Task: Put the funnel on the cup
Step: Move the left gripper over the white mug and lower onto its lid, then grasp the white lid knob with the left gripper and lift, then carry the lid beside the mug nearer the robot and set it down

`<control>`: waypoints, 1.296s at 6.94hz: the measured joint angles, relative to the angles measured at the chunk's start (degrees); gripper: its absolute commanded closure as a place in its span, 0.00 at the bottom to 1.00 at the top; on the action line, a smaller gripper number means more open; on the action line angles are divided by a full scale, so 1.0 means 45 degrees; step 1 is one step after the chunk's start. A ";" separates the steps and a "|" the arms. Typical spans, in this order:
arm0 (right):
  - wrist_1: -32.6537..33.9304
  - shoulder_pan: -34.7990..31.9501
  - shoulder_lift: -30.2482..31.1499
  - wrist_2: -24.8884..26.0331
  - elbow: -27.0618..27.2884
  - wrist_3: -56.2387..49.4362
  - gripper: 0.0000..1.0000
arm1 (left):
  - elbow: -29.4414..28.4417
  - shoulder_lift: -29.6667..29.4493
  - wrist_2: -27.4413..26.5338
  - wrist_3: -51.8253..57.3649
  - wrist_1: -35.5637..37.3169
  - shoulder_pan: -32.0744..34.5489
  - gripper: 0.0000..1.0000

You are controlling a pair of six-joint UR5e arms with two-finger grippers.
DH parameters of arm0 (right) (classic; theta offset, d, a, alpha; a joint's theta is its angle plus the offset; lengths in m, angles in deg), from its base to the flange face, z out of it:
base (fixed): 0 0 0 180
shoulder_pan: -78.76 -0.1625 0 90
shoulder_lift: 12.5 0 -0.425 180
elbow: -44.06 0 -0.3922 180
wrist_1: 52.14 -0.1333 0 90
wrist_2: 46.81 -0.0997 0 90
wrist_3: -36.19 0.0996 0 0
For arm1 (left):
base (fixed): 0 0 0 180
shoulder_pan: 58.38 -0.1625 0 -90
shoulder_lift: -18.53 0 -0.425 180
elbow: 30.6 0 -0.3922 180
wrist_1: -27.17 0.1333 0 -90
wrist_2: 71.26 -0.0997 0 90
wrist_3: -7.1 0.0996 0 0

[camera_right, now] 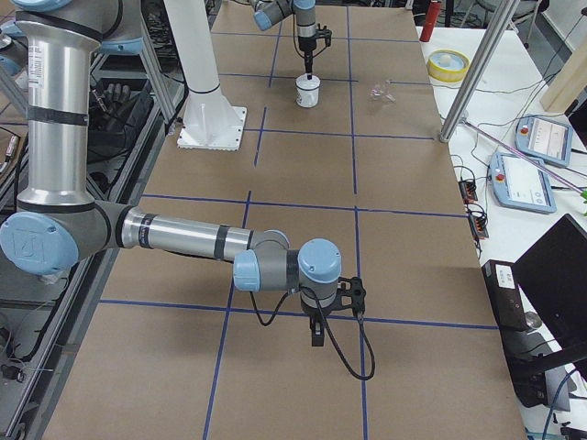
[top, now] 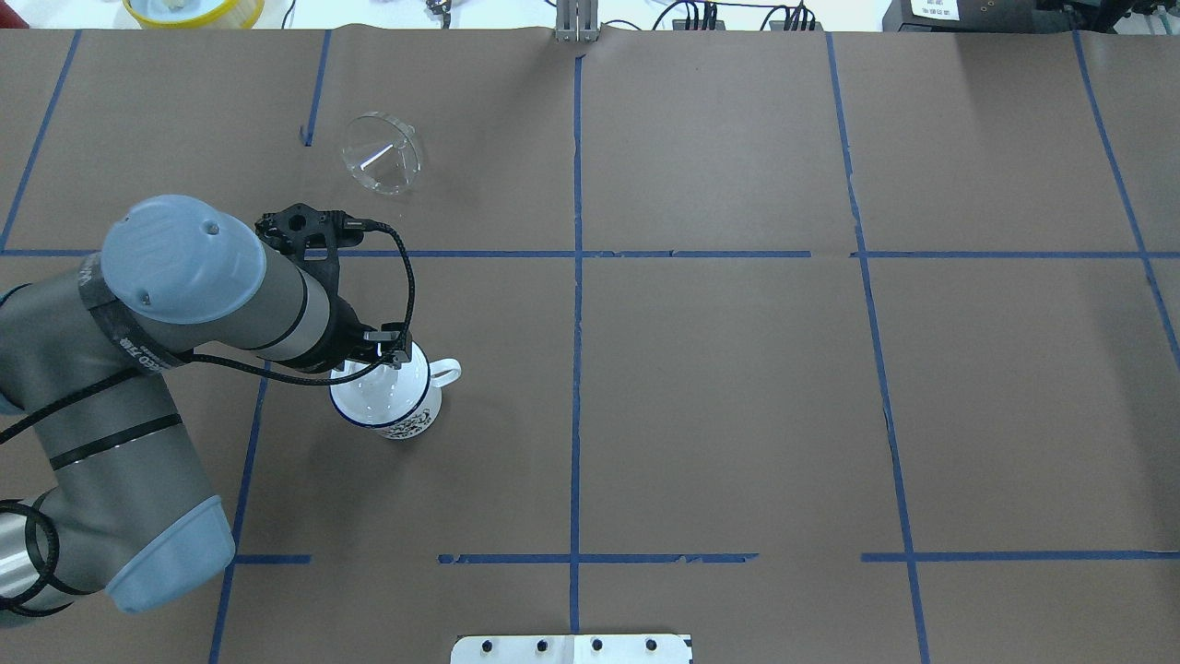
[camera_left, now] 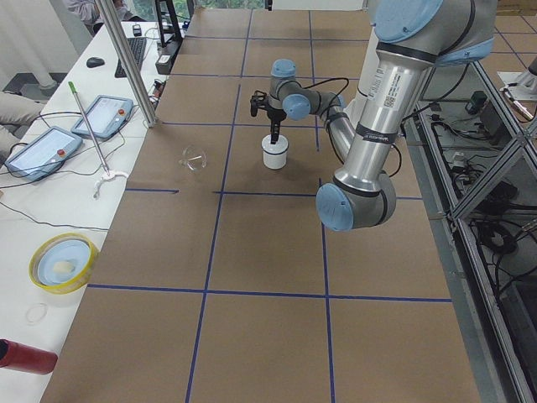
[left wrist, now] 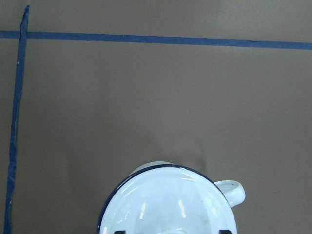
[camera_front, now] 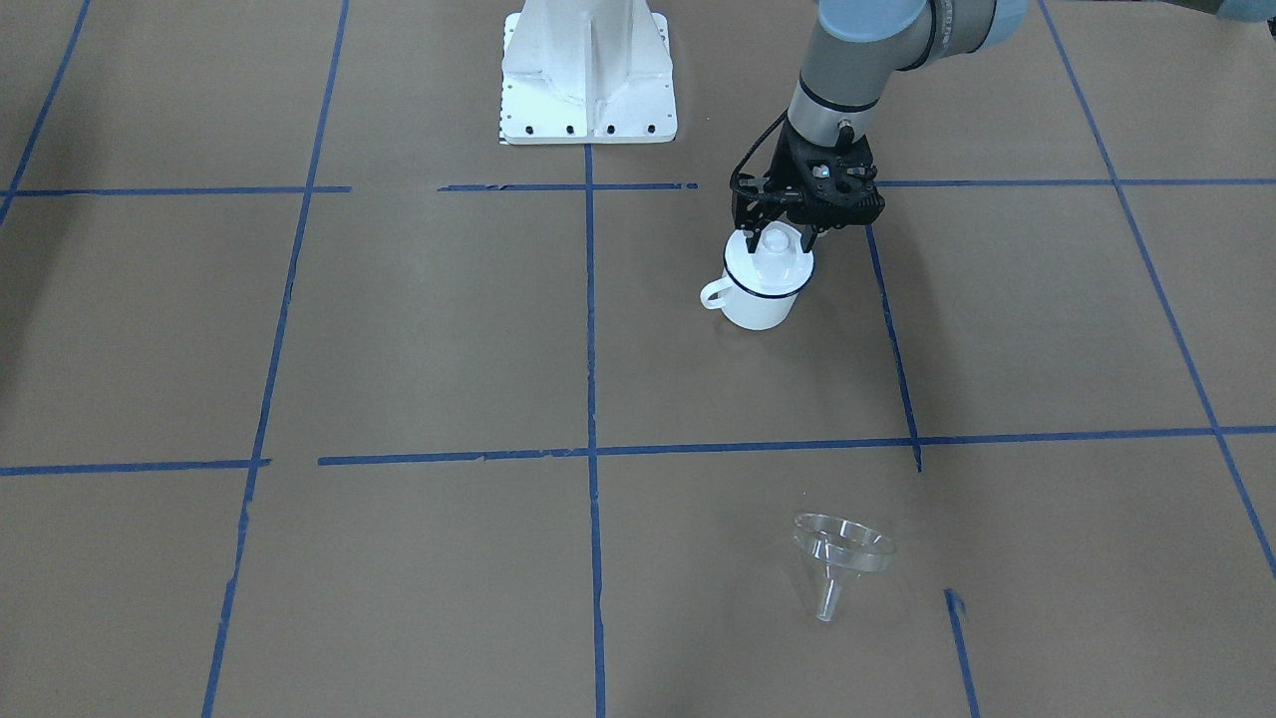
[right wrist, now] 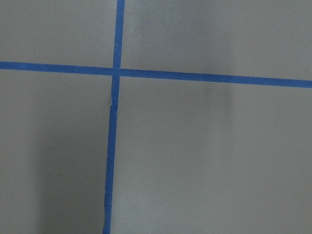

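The cup's [camera_front: 758,304] mouth was covered by a white knobbed lid [camera_front: 773,267]; contents were hidden. The left claw [camera_front: 776,237] was seen spread open astride the knob. The right claw's state could not be told. The funnel [camera_front: 842,553] was lying tipped on the table [camera_front: 399,349], well apart from the cup.

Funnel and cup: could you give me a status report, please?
Left gripper open over cup. Right gripper far off, state unclear. Funnel lying on table, untouched. Lid covers cup mouth.
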State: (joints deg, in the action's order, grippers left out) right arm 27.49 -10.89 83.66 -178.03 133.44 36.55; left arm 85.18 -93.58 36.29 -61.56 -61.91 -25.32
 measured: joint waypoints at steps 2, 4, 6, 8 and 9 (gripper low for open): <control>0.0000 0.0000 -0.0001 0.0000 0.0000 0.0000 0.00 | 0.0019 -0.0006 0.0019 -0.0002 -0.0003 -0.0051 0.37; 0.0000 0.0000 -0.0001 0.0000 0.0000 0.0000 0.00 | 0.0044 0.0004 0.0026 -0.0011 0.0000 -0.0073 1.00; 0.0000 0.0000 0.0000 0.0000 0.0000 0.0000 0.00 | 0.0134 0.0024 0.0019 0.0036 0.0027 -0.0061 1.00; 0.0000 0.0000 -0.0001 0.0000 0.0000 0.0000 0.00 | 0.0880 0.0013 0.0041 0.0430 0.0765 0.0226 1.00; 0.0000 0.0000 -0.0001 0.0001 0.0000 0.0000 0.00 | 0.1745 0.0055 0.0095 0.1494 0.1582 0.0761 1.00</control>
State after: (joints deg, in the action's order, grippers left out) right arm 27.49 -10.89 83.66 -178.03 133.44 36.54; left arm 93.03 -93.34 36.72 -54.83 -54.79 -21.89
